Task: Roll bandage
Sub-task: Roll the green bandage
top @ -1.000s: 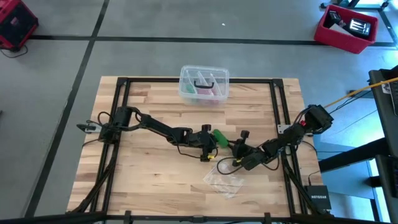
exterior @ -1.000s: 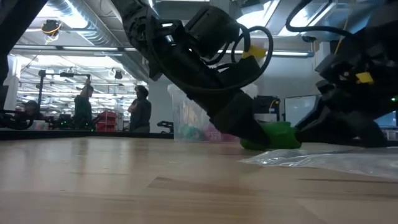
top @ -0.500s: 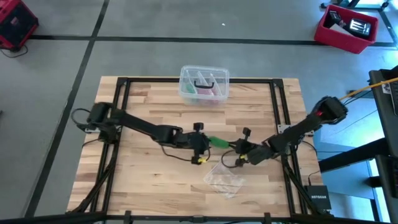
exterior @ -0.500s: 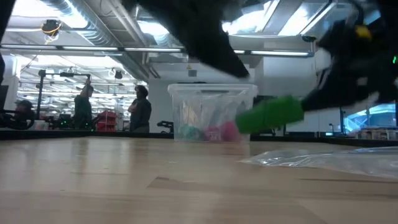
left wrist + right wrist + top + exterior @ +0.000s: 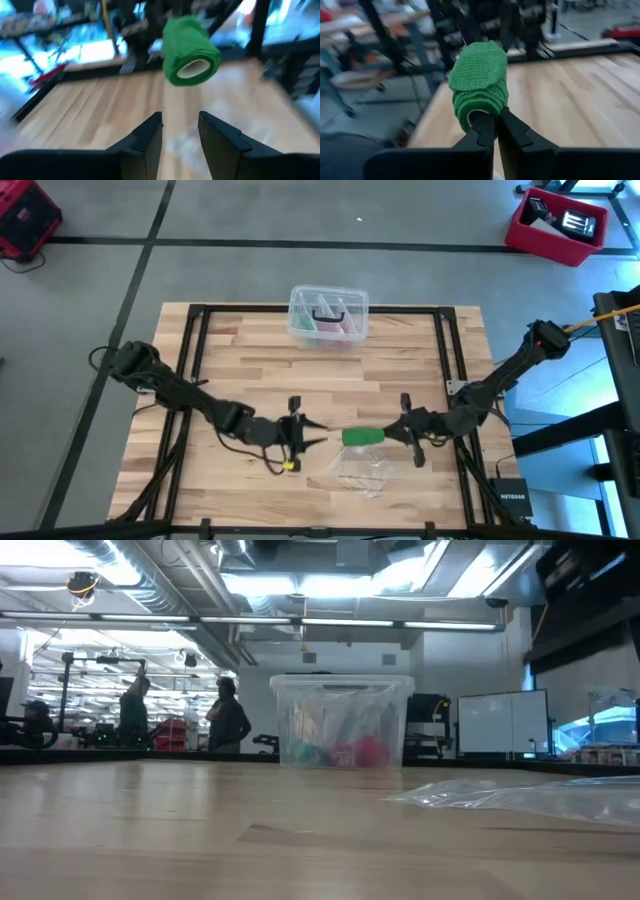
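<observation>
We saw the bandage (image 5: 361, 437), a rolled cyl., held clear of the table (image 5: 240, 350): right claw (image 5: 391, 434) pinched shut on its end rim. Left claw (image 5: 320, 430) apart, part-open, empty. Prob. light, soft, squashy; best gripped across its body.

The bandage (image 5: 479, 90) is matt green cloth with a fine, crinkled weave, rolled around a pale smooth core. Under it the table (image 5: 240, 370) is pale wood in jointed strips, smooth with a faint sheen. Behind the bandage stands a box (image 5: 328, 315) of clear, glossy plastic. Just in front of the bandage lies a bag (image 5: 362, 473) of thin, clear, wrinkled, shiny film. The fingers (image 5: 145, 142) look like matt black plastic.
</observation>
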Controlling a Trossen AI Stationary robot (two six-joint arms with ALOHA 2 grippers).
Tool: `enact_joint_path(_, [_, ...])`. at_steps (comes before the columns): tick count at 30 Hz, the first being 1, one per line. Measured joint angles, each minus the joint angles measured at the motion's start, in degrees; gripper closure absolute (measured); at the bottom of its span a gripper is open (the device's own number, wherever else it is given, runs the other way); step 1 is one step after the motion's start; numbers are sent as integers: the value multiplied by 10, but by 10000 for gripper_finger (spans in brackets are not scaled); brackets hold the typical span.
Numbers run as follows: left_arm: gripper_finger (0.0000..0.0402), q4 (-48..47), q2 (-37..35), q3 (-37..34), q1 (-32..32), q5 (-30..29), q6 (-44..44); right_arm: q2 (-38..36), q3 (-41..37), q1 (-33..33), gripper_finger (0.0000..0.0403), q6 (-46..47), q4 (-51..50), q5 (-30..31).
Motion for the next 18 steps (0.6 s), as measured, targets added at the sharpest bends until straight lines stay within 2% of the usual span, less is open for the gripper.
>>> enact_joint_path(5, [281,116,24,-1,-41,1,4,37,0,33,394,-5,91,-10])
enact_joint_path(8, [281,152,34,-1,-53,-1,-13,69,12,44,394,-7,119,-15])
enact_joint_path(14, [281,190,70,15,-51,-11,-14,137,69,46,395,-44,116,-29])
enact_joint_path(18, [281,186,87,35,-54,-13,8,149,102,46,393,-65,83,-21])
